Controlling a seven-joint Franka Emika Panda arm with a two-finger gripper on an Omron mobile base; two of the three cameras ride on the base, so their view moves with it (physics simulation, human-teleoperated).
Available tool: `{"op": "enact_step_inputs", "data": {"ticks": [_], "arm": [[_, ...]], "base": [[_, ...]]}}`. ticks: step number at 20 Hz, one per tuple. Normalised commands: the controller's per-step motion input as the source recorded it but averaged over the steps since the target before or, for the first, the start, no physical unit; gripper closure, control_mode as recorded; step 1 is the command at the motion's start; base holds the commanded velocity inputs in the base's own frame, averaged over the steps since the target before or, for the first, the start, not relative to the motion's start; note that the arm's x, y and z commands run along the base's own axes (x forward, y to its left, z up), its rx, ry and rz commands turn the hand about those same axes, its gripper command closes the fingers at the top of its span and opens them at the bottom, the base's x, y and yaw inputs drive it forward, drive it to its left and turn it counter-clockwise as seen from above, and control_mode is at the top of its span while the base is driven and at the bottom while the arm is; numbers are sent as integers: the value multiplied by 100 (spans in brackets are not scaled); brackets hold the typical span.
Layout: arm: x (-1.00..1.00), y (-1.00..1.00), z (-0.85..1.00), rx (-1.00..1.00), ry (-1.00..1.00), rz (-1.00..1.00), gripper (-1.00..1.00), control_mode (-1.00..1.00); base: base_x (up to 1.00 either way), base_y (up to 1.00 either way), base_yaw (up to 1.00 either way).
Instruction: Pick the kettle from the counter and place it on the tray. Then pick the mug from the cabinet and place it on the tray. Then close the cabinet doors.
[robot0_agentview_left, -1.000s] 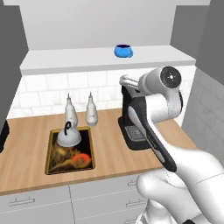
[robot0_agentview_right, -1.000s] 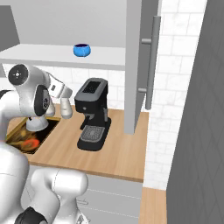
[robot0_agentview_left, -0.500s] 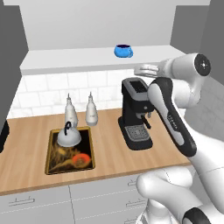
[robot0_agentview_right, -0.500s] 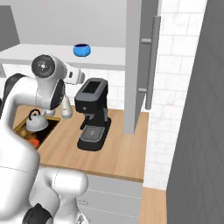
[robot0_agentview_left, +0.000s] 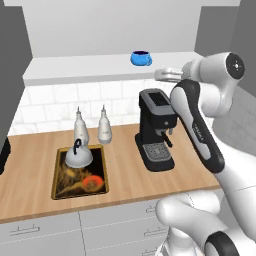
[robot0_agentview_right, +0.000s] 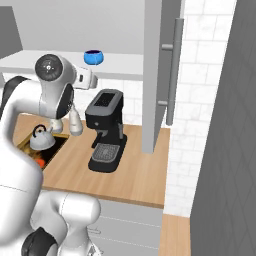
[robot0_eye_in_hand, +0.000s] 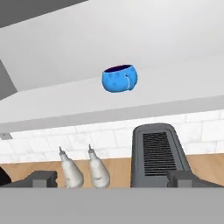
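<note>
While the kettle (robot0_agentview_left: 78, 155) already sits on the tray (robot0_agentview_left: 99, 186) at lower left of the left base view, the mug (robot0_agentview_left: 141, 58) waits on the cabinet (robot0_agentview_left: 90, 67) shelf, upper centre. The gripper (robot0_agentview_left: 161, 75) hangs just right of and slightly below it, jaws spread wide and empty. In the hand view the mug sits above centre, handle turned toward the camera and right, so I judge the reach must rise and go forward. A coffee machine (robot0_agentview_left: 156, 128) stands directly under the hand on the counter (robot0_agentview_left: 30, 165); two bottles (robot0_agentview_left: 92, 126) stand behind the tray. One door (robot0_agentview_right: 156, 75) stands open, right base view.
</note>
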Motion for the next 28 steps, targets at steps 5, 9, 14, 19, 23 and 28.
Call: {"op": "enact_step_inputs", "data": {"ticks": [5,9,14,19,23,28], "arm": [[3,0,38,-9,-3,0,-100,-100],[12,0,26,-8,0,0,-100,-100],[15,1,7,-5,0,0,-100,-100],[24,0,2,-3,-3,0,-100,-100],[26,0,15,-5,0,0,-100,-100],[33,0,14,-3,0,0,-100,-100]], "base": [[0,0,0],[0,0,0],[0,0,0],[0,0,0],[0,0,0],[0,0,0]]}}
